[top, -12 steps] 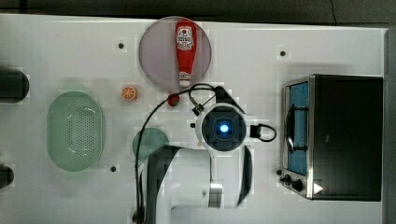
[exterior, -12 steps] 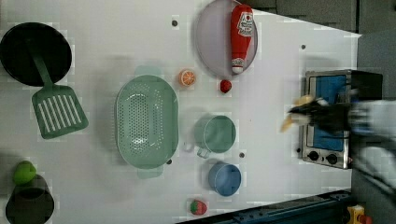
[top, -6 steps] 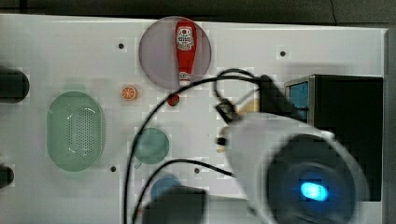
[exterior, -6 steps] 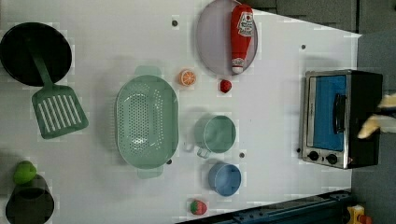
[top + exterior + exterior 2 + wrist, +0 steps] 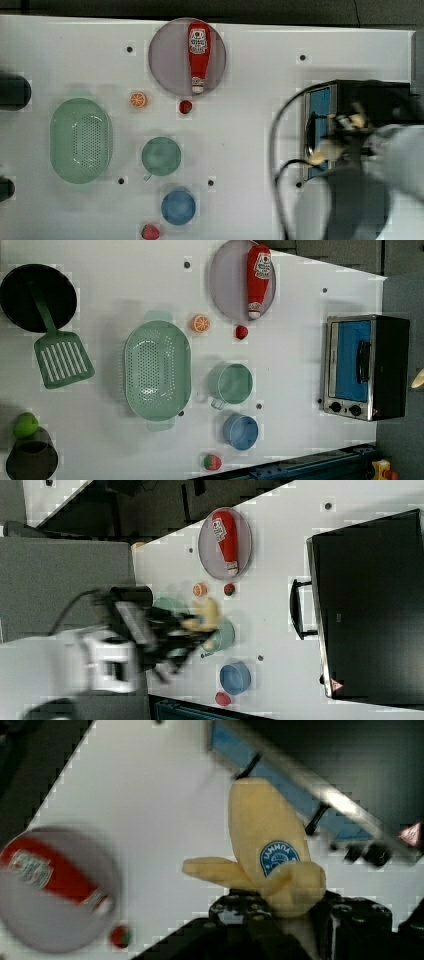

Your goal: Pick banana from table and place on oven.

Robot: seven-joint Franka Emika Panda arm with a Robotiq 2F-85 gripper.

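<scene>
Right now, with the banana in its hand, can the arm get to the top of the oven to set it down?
Probably yes. The hand grips the banana up in the air near the oven, whose black top looks bare, and nothing seems to stand between them.

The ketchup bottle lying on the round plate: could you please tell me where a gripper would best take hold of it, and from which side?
Grip the ketchup bottle across its wide red body, coming straight down from above. It lies flat on the grey plate, its white cap toward the strawberry, so its long sides are probably free for the fingers; the tapered neck would likely slip.
</scene>
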